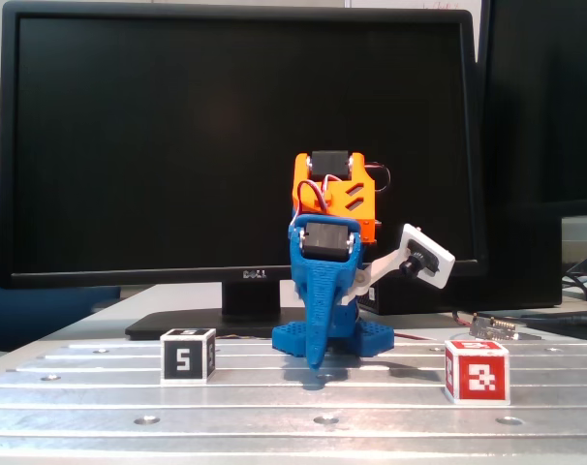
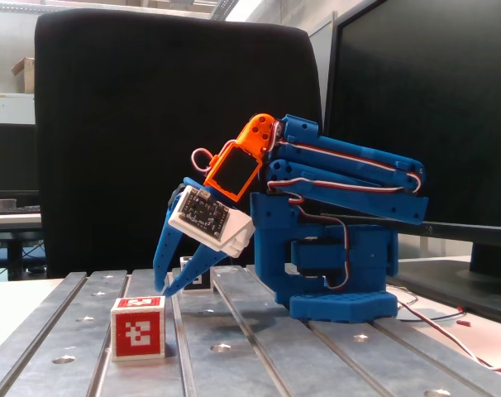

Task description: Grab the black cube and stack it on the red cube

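**Reach not yet begun: swing to the black cube first**

The arm sits folded over its blue base (image 1: 323,337), the gripper (image 1: 316,360) pointing down at the metal table (image 1: 80,407) just in front of that base, holding nothing. In a fixed view from the side, its fingers (image 2: 164,248) meet at the tips.

In a fixed view from the front, the black cube (image 1: 188,356) rests on the table to the left of the base, and the red cube (image 1: 477,370) to the right, well apart from it.

To do this step well, I judge the arm should lift clear, turn toward the black cube, and descend with the jaws open wider than the cube, squared to its faces. Close only once both fingers straddle it, low enough to avoid tipping.
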`<move>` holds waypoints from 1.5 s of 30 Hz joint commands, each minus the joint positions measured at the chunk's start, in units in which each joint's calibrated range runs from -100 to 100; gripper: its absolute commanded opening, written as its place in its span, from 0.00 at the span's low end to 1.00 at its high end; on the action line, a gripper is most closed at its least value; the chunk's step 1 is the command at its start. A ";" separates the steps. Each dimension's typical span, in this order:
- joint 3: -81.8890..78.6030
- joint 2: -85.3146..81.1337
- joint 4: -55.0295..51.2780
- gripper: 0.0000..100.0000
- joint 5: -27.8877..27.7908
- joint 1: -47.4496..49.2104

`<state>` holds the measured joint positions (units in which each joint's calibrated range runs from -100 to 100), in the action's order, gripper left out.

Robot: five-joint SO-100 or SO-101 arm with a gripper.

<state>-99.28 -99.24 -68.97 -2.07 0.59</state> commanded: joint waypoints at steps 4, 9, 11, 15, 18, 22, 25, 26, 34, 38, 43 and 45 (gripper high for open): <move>-0.18 -0.18 -2.90 0.01 3.97 1.44; -0.18 -0.18 -2.90 0.01 4.12 1.51; -0.18 -0.18 -2.81 0.01 4.18 1.81; -0.18 -0.26 -2.30 0.01 4.23 1.44; -0.09 -0.26 0.78 0.01 4.23 1.29; -0.18 -0.26 3.43 0.01 4.33 1.29; -0.18 -0.26 3.43 0.01 4.39 1.29; -0.18 -0.26 3.43 0.01 4.39 1.29; 0.54 -0.09 4.71 0.01 5.91 1.36; 2.08 0.07 4.63 0.01 5.70 1.66; 5.88 2.58 4.63 0.01 5.60 1.73; 9.14 6.67 4.97 0.01 5.54 1.81</move>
<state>-95.29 -97.04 -64.76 3.44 2.22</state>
